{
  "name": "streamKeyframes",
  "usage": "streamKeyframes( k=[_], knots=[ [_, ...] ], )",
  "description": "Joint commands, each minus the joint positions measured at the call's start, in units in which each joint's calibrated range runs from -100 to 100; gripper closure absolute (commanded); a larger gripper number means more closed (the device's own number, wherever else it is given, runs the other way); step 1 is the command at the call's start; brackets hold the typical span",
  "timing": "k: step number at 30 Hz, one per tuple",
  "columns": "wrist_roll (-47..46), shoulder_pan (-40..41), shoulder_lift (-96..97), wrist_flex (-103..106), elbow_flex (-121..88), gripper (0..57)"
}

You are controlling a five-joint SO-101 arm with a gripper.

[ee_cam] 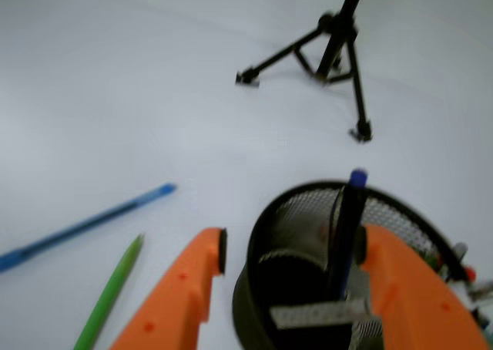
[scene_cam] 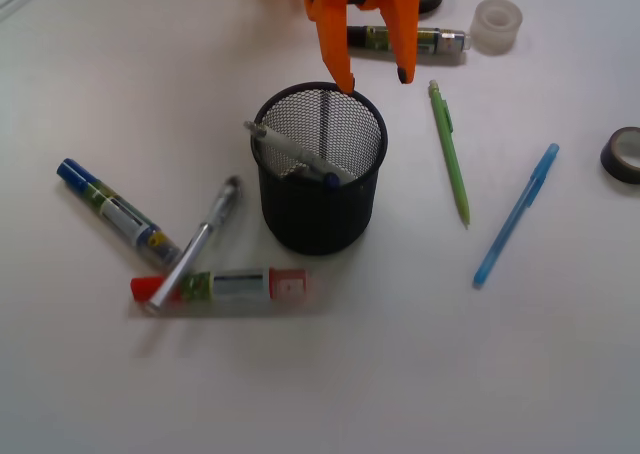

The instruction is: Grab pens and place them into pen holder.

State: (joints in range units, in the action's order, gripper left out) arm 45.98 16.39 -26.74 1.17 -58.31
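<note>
Silver pen [scene_cam: 197,242] lies left, across a red-capped marker [scene_cam: 225,286]. Pen holder [scene_cam: 320,169] sits center with two pens inside. Gripper [scene_cam: 375,74] hangs over its far rim, fingers spread, nothing clamped. Green pen [scene_cam: 450,152] and light blue pen [scene_cam: 517,214] wait right. Lift clear before swinging right. Wrist view blurry; arm cropped.

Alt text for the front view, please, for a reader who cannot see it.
An open orange gripper hangs over the far rim of a black wire-mesh pen holder holding two pens. A slim green pen, light blue pen and silver pen lie on the white table.
</note>
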Motion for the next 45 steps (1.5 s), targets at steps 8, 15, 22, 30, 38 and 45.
streamKeyframes(
  k=[8,15,22,30,38,45],
  knots=[
    [12.5,10.2,-10.7,-52.3,6.9,38.2],
    [17.5,14.3,0.0,-55.6,12.7,38.2],
    [18.2,16.1,17.2,-55.6,25.8,38.2],
    [18.2,18.6,32.3,-55.6,39.6,38.2],
    [18.0,19.2,45.6,-55.6,48.6,38.2],
    [15.4,15.9,54.2,-55.5,52.1,38.2]
  ],
)
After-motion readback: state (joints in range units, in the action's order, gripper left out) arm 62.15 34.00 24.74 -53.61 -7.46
